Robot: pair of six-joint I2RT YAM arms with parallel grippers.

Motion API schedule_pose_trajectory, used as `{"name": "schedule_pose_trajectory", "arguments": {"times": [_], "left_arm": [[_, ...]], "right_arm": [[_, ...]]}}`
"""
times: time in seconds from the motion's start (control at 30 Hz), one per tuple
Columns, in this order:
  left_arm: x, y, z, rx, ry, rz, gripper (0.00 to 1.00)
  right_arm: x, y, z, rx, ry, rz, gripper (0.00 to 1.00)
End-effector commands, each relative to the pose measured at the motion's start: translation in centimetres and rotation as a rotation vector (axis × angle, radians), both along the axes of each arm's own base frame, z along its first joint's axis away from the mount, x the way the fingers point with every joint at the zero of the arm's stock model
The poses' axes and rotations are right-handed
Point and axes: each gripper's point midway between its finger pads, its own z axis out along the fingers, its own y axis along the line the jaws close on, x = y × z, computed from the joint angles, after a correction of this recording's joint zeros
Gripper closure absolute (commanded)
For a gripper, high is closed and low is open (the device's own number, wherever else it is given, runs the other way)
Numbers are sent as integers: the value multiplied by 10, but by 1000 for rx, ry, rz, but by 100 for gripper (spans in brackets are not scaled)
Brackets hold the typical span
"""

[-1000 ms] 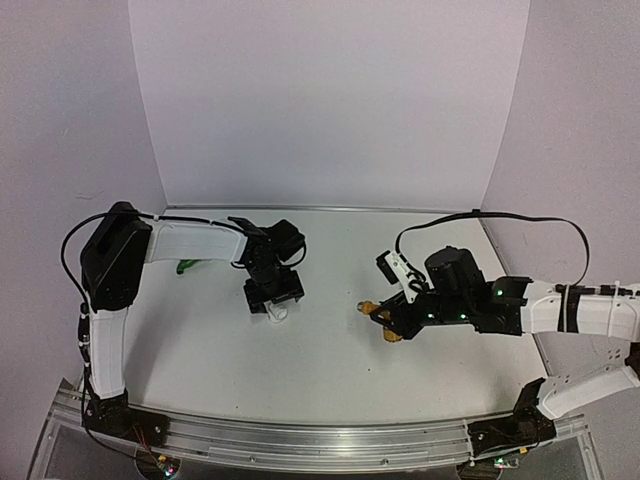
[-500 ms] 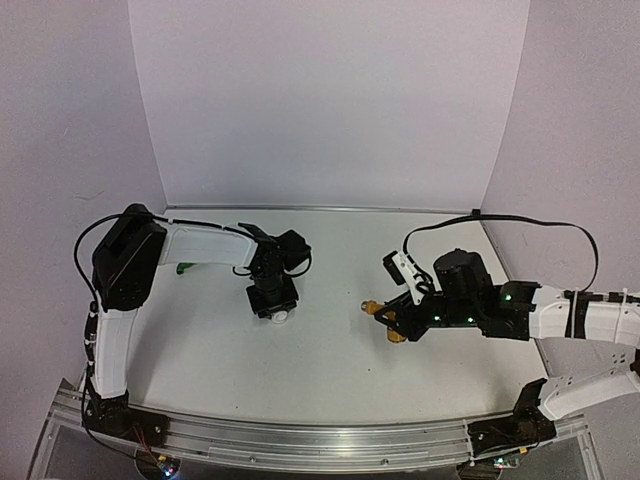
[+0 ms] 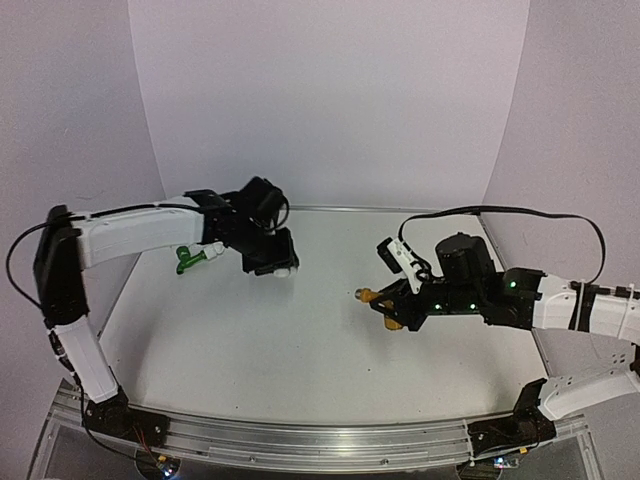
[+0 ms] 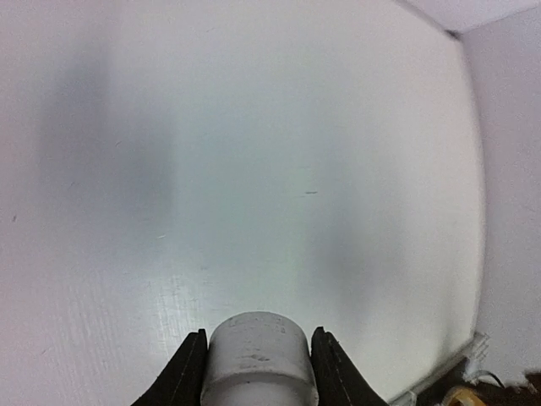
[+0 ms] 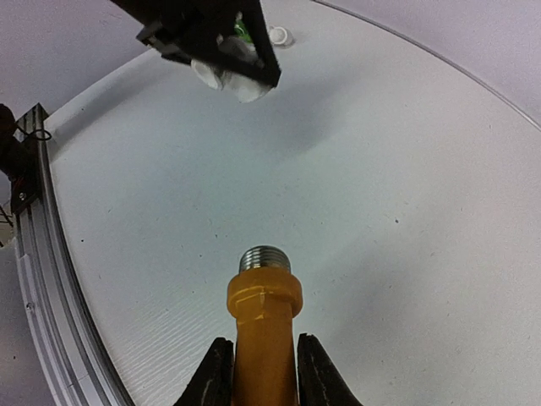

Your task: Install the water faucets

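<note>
My left gripper (image 3: pixel 279 263) hangs above the back left of the table, shut on a small white cylindrical pipe fitting (image 3: pixel 286 269). In the left wrist view the fitting (image 4: pixel 259 359) fills the gap between the fingers (image 4: pixel 193 364). The green water faucet (image 3: pixel 189 259) lies on the table just left of that gripper. My right gripper (image 3: pixel 393 306) is shut on the yellow-gold water faucet (image 3: pixel 374 296), held above the table at centre right. In the right wrist view the faucet (image 5: pixel 264 321) points its metal threaded end (image 5: pixel 265 258) towards the left gripper (image 5: pixel 211 34).
The green faucet's white end (image 5: pixel 279 35) lies on the table left of the left gripper. A metal rail (image 3: pixel 320 442) runs along the near table edge. Pale walls close in the back and both sides.
The left gripper shut on the white fitting, lifted it off the table and swung back and slightly left. The right arm shifted a little, still holding the yellow faucet.
</note>
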Motion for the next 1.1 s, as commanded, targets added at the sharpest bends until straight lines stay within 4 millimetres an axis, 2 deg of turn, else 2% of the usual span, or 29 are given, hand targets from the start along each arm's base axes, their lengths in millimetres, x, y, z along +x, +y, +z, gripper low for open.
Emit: {"name": "schedule_pose_trajectory", "arguments": {"times": [0.0,0.13,0.3,0.43,0.57,0.77,1.07], "left_arm": [[-28,-17,151,-391,-377,-368,100],[-77,-12,198,-541,-500,-624,100],[-139,-3,228,-698,-534,-904,100],[-168,5,246,-818,-538,-1011,100],[-177,7,260,-893,-553,-1033,100],[-171,7,272,-945,-545,-975,100],[-164,6,271,-983,-539,-916,100]], "right_arm": [[-6,27,78,80,-215,194,100],[-11,42,117,111,-340,314,100],[-34,61,159,157,-488,518,100],[-44,75,182,155,-599,578,100],[-51,88,196,148,-682,611,100],[-50,94,210,144,-766,573,100],[-41,95,216,166,-797,480,100]]}}
